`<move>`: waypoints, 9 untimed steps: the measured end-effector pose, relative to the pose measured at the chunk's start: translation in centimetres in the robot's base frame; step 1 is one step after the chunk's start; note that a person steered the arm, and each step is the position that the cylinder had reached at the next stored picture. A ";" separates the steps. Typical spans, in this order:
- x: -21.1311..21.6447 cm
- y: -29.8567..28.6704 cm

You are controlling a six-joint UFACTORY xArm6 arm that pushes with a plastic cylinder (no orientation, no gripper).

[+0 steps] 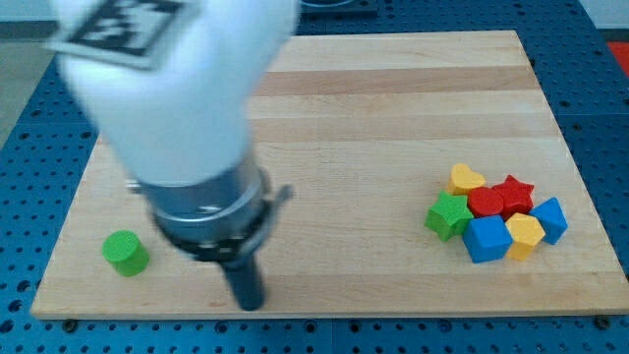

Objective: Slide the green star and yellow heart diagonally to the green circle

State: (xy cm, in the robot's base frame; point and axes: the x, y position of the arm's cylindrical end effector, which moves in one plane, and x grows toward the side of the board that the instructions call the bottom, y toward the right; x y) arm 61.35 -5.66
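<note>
The green star (448, 215) sits at the left edge of a tight cluster of blocks at the view's right. The yellow heart (467, 179) lies just above and to the right of it, touching the cluster. The green circle (125, 253) stands alone near the board's bottom left corner. My tip (251, 301) is near the board's bottom edge, to the right of the green circle and far left of the cluster. It touches no block.
The cluster also holds a red star (513, 193), a red block (486, 204), a blue cube (486, 239), a yellow block (524, 236) and a blue block (550, 218). The wooden board (393, 88) lies on a blue perforated table. The arm's white body hides the board's upper left.
</note>
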 end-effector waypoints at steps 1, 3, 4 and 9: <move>-0.1 7.2; -1.2 18.6; -2.5 21.8; -4.2 18.2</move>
State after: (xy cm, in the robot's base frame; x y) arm 57.19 12.53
